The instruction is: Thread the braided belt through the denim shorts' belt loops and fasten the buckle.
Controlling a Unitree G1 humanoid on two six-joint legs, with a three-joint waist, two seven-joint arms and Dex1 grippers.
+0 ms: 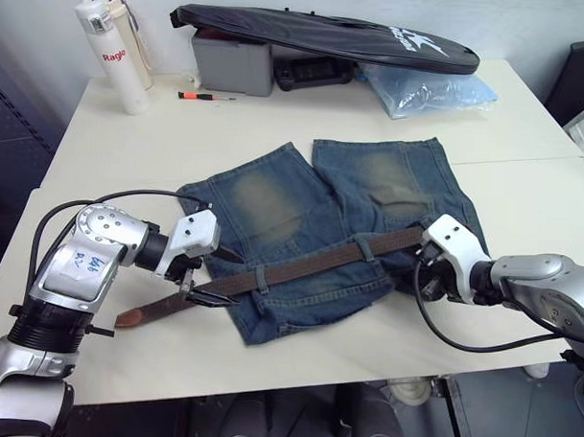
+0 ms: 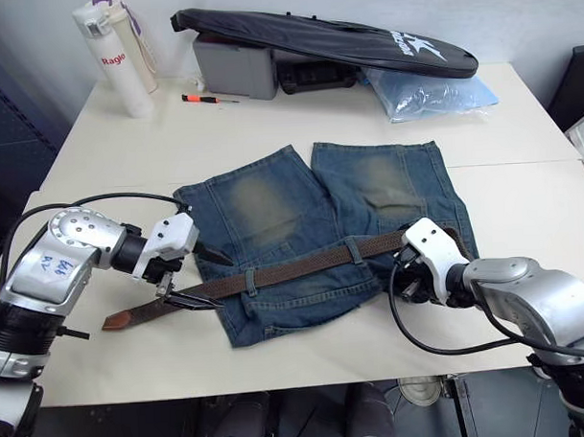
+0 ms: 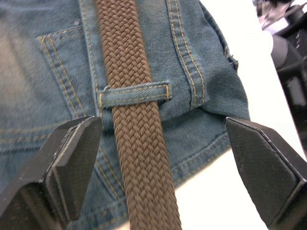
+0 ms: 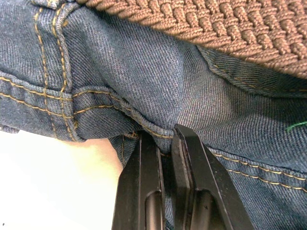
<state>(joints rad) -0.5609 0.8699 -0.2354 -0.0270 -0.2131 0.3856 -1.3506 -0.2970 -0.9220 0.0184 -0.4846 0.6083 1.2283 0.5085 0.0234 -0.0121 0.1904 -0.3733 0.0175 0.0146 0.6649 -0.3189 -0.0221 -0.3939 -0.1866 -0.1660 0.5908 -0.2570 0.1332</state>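
Observation:
The denim shorts lie flat on the table, waistband toward me. The braided belt runs along the waistband under a belt loop, seen again as the belt loop. Its tan tip sticks out past the shorts' left edge. My left gripper is open and straddles the belt just left of that loop, one finger on each side. My right gripper is shut on a fold of the waistband at the shorts' right end, just below the belt. The buckle is hidden behind the right gripper.
At the back of the table stand a white bottle, a grey box under a black bag, and a blue plastic bag. An orange-handled screwdriver lies beside the bottle. The table's front edge is close below the shorts.

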